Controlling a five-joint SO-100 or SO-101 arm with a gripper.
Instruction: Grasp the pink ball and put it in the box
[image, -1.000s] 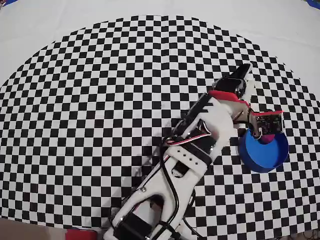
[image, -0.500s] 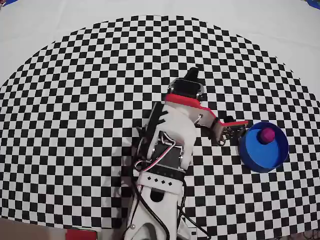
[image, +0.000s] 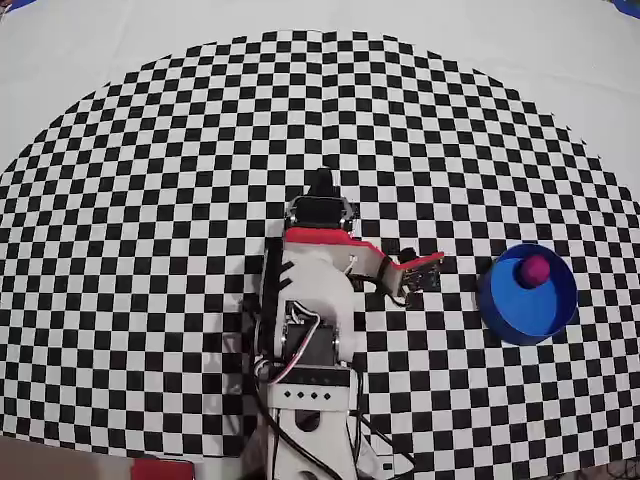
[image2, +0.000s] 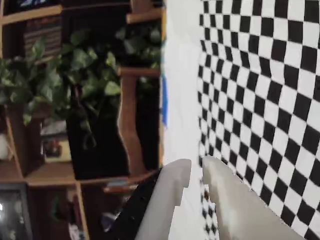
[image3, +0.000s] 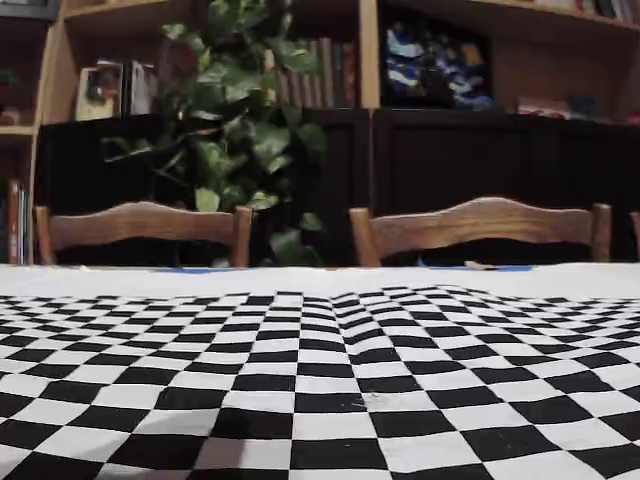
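Note:
In the overhead view the pink ball (image: 533, 269) lies inside the round blue box (image: 492, 300) at the right of the checkered cloth, against its far wall. The arm (image: 318, 290) is folded back over its base at the centre, well left of the box. Its fingertips show as a dark shape just past the wrist in that view. In the wrist view my gripper (image2: 196, 162) shows two white fingers (image2: 220, 195) with only a narrow slit between them and nothing held. It points across the cloth toward the far table edge. Ball and box do not show in the wrist or fixed views.
The checkered cloth (image: 200, 200) covers most of the table. The wrist camera sits on a red bracket (image: 415, 270) on the arm's right. Two wooden chairs (image3: 480, 225), a leafy plant (image3: 240, 130) and shelves stand beyond the far table edge.

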